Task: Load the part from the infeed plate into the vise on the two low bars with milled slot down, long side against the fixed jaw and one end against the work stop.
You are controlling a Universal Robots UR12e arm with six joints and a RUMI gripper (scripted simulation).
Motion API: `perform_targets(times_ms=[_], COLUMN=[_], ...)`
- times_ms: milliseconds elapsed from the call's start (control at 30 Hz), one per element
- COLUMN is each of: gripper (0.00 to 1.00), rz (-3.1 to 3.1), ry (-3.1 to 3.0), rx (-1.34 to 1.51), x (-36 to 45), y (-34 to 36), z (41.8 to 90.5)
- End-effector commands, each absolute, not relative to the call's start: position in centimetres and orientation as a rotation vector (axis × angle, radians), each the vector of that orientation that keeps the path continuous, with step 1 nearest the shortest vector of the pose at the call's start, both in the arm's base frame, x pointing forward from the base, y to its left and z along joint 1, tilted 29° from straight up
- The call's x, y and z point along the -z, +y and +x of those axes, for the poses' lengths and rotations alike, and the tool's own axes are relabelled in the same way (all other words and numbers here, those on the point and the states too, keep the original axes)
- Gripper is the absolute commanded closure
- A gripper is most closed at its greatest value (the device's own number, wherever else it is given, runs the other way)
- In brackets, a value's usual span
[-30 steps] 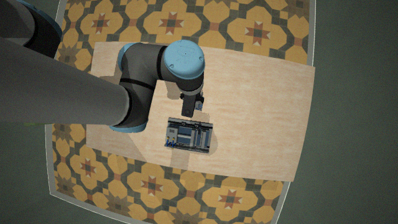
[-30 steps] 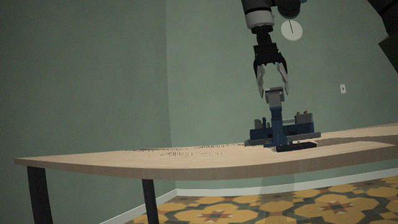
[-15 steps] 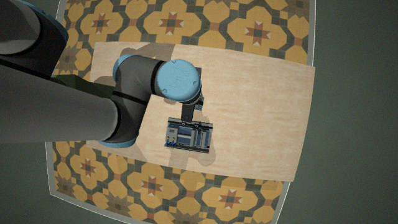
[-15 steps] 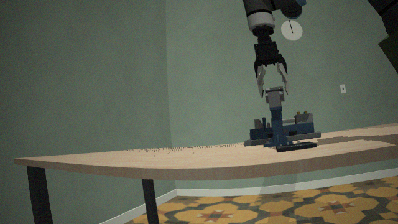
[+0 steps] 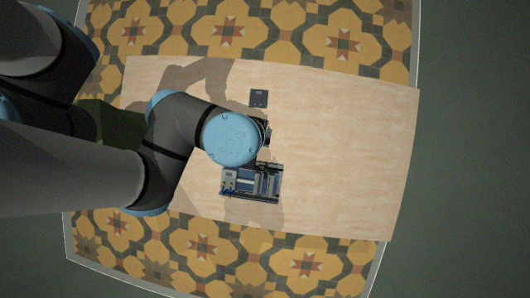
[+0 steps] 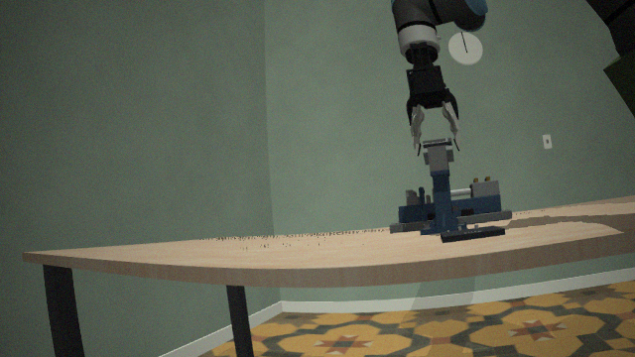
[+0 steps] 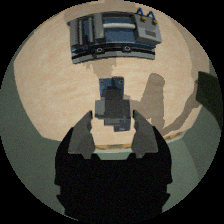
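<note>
Dull green walls with a white skirting board enclose an ochre-and-grey patterned tile floor, where a pale wooden table top rests on dark legs.

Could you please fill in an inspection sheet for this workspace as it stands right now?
Surface: pale wooden table on dark legs.
Job's things: vise with no block seen between its jaws; dark infeed plate with no block seen on it; grey part on top of the blue stand.
Clutter: nothing seen.
Grippers: claw open, pointing down, fingertips either side of the part; contact cannot be told.
Cables: two short blue lines at the vise's cylinder end.
Surroundings: green walls, patterned tile floor, wall socket.
</note>
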State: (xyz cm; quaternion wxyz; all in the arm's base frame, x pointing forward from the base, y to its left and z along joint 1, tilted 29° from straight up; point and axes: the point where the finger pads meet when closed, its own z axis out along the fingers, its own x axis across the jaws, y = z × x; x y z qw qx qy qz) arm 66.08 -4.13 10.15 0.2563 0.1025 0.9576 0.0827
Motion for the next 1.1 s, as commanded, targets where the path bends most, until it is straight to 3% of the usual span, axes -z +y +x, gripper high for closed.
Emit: perform_targets(times_ms=[0,1067], gripper=[0.49,0.49], rz=[0.252,0.124], ry=[2.586,2.477], rx=[-0.311,-0.754], x=[-10.14,-10.02], y=[-4.19,-4.45], z=[66.09,66.08])
